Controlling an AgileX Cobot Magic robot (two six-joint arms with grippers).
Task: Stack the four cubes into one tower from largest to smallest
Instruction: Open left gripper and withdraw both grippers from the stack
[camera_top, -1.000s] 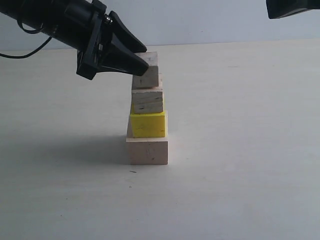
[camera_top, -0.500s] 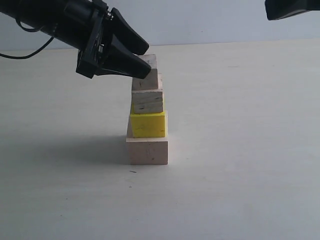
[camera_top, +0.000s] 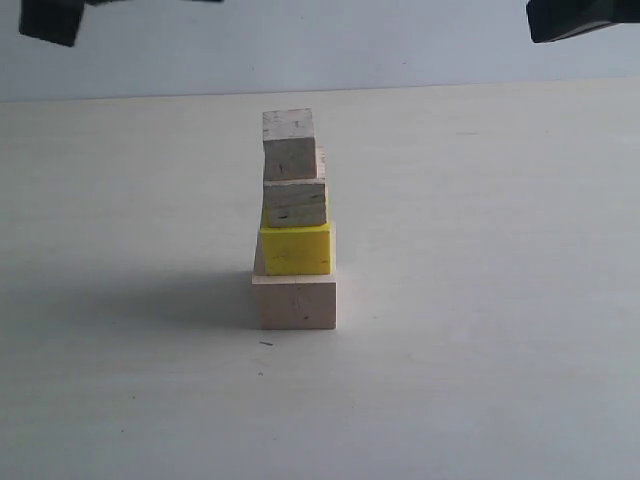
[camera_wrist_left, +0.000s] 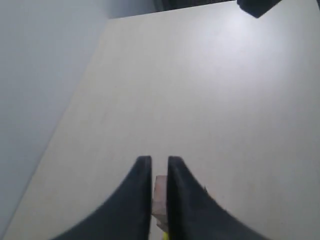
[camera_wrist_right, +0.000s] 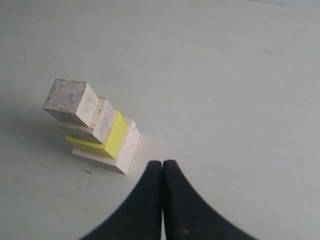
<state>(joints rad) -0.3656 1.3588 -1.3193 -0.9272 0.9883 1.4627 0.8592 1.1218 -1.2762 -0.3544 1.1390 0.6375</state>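
Pale matte table (camera_top: 480, 300) runs back to a grey wall (camera_top: 400, 40). At its middle we see the tower (camera_top: 293, 225), all squared wooden blocks: pinkish cube (camera_top: 294, 303) lowest, smooth yellow cube (camera_top: 296, 250), layered tan cube (camera_top: 295, 203), rough grey cube (camera_top: 289, 145) topmost, slightly offset. The left gripper (camera_wrist_left: 159, 160) has its fingers narrowly apart and empty; the right gripper (camera_wrist_right: 162, 165) has its fingers touching.

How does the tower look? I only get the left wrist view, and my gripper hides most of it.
Observer: All four are stacked: pink cube at the bottom, then yellow, tan, grey on top.
Operator: Centred?
Observer: Not quite; the grey one sits flush with the tan's left edge in the exterior view.
Operator: Right gripper near it?
Observer: No, it is shut and apart from the tower.
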